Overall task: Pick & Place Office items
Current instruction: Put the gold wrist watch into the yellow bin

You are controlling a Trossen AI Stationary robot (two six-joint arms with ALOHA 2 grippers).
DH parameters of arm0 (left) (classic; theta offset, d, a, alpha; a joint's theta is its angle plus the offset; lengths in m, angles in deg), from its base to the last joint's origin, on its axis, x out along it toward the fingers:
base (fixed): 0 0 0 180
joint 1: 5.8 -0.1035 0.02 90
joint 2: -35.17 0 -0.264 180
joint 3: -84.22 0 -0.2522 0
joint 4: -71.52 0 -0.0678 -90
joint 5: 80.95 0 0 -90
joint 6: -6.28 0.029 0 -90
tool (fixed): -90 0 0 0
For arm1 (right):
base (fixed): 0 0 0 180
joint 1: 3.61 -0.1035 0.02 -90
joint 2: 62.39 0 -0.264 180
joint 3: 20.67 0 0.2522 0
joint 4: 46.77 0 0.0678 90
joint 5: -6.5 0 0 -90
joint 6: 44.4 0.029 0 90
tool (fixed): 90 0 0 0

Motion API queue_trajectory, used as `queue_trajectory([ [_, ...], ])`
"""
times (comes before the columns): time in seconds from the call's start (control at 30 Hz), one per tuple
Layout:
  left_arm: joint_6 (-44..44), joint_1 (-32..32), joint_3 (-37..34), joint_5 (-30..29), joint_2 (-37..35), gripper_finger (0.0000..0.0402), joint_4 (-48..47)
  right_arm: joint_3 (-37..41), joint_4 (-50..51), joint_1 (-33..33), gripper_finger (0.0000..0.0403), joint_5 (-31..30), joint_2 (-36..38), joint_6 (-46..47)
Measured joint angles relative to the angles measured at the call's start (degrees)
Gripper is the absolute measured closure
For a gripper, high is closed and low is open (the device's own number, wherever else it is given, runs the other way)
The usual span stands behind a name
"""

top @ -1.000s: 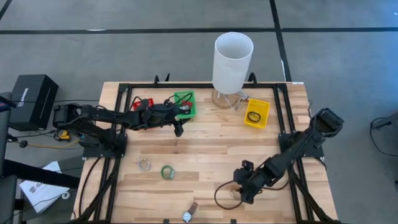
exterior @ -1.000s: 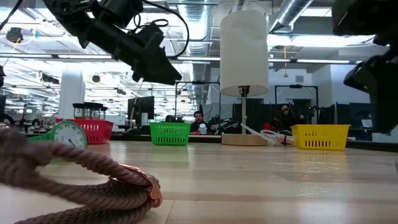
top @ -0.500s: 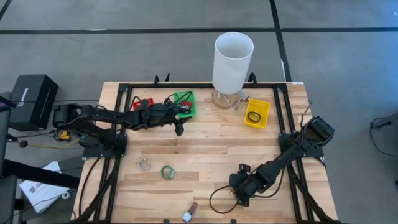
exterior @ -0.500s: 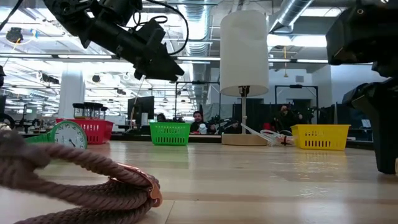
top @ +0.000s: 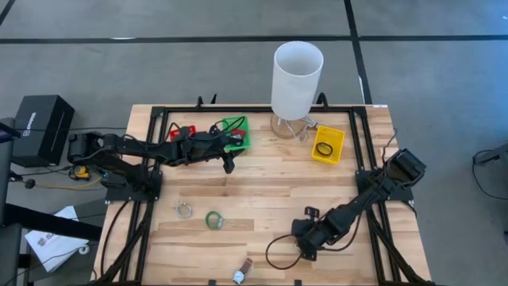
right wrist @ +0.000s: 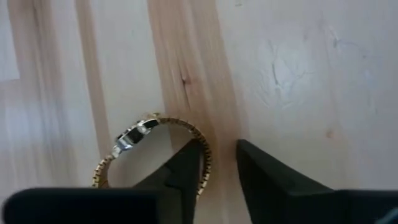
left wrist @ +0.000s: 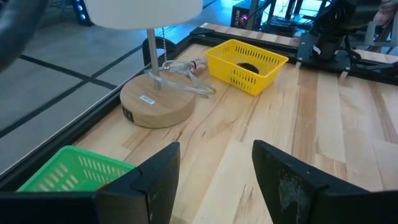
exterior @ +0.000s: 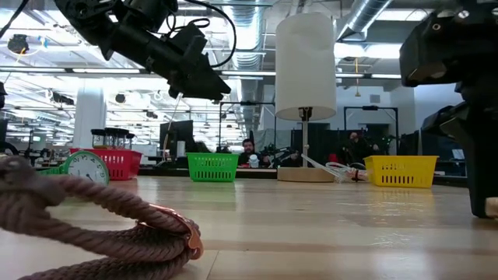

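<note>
My right gripper [top: 304, 248] is low over the table's near right part, open by a narrow gap [right wrist: 219, 158]. It straddles the band of a gold bracelet [right wrist: 152, 146] with a black clasp, which lies flat on the wood. My left gripper [top: 229, 165] hangs open [left wrist: 214, 165] above the table beside the green bin [top: 236, 131] and holds nothing. A metal ring [top: 184, 210], a green wristwatch and a brown one lie on the table's near left part. A black ring [top: 323, 148] sits in the yellow bin [top: 335, 137]. My right gripper comes at the gold bracelet from above, pointing down. One finger [right wrist: 186, 171] stands inside the loop and the other [right wrist: 261, 171] outside, with the band's far side [right wrist: 206, 163] between them. I cannot tell whether the fingers touch the band.
The tall white cylinder [top: 298, 75] stands on a round wooden base [left wrist: 155, 102] at the far edge, between the green and yellow bins. A red bin [top: 181, 131] sits at the far left. A black frame [top: 361, 143] borders the table. The brown watch's strap [exterior: 101, 222] fills the low view's foreground.
My right gripper has come down to the table, over the bracelet. My left arm has stayed almost still near the green bin.
</note>
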Motion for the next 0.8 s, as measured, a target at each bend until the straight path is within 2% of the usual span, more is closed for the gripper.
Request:
queue_trajectory([
  [0.17,0.0,0.0,0.0,0.0,0.0,0.021,0.0,0.0,0.1,0.5,0.0342,0.5,0.0,0.0],
  [0.5,-0.2,0.0,0.0,0.0,0.0,0.0216,0.0,0.0,0.6,1.0,0.0394,0.9,0.0,0.1],
  [0.8,-0.2,0.0,0.0,0.0,0.0,0.0216,-0.1,0.0,0.6,0.9,0.0391,0.9,-0.1,0.2],
])
